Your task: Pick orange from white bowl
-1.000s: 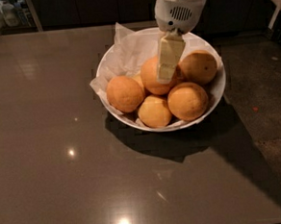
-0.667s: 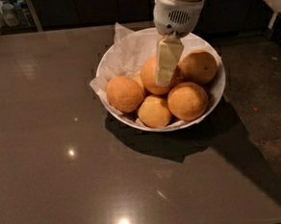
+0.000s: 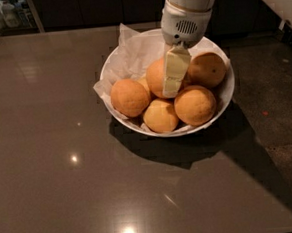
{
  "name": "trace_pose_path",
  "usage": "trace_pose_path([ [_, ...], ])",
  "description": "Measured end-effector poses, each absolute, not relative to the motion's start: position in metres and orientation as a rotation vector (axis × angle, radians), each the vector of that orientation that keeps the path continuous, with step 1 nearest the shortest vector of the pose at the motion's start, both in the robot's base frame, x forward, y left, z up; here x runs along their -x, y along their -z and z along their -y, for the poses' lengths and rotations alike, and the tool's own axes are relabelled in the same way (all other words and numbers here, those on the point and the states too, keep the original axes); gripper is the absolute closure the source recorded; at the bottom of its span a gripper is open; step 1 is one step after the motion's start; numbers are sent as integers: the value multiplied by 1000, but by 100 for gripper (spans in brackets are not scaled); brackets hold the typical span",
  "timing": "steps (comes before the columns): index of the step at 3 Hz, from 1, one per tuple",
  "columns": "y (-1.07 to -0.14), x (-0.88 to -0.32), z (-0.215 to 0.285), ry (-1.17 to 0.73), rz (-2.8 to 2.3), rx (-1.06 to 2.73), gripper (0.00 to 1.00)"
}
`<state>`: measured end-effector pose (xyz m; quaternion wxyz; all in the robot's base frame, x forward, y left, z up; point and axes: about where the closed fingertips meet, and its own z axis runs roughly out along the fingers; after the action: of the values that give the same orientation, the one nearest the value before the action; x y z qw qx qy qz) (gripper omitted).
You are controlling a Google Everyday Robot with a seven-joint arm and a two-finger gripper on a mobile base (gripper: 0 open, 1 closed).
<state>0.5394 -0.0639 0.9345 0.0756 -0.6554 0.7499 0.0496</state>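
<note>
The cream pincer [image 3: 171,86] was seen down over the round deep-orange orange [image 3: 155,78], found mid-pile in the wide glossy white bowl [image 3: 228,88] on the dark worktop [image 3: 65,174]; its opening could not be told.

Over the last second the end effector [image 3: 171,88] has come lower into the white bowl [image 3: 226,94]. Its pale tip, which earlier lay about halfway down the front of the central orange [image 3: 155,78], now reaches almost to that fruit's lower edge, close to the top of the front-right orange [image 3: 195,105]. The grey-white wrist housing [image 3: 186,24] above it has dropped by the same amount, so it now covers more of the bowl's back rim and shows larger against the dark background.
</note>
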Motion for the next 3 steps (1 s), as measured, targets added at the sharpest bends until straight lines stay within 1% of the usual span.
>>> trace_pose_path([
  [1, -929, -535, 67, -184, -2263, 1951, 47],
  [3, -930, -542, 61, -172, -2238, 1929, 94],
])
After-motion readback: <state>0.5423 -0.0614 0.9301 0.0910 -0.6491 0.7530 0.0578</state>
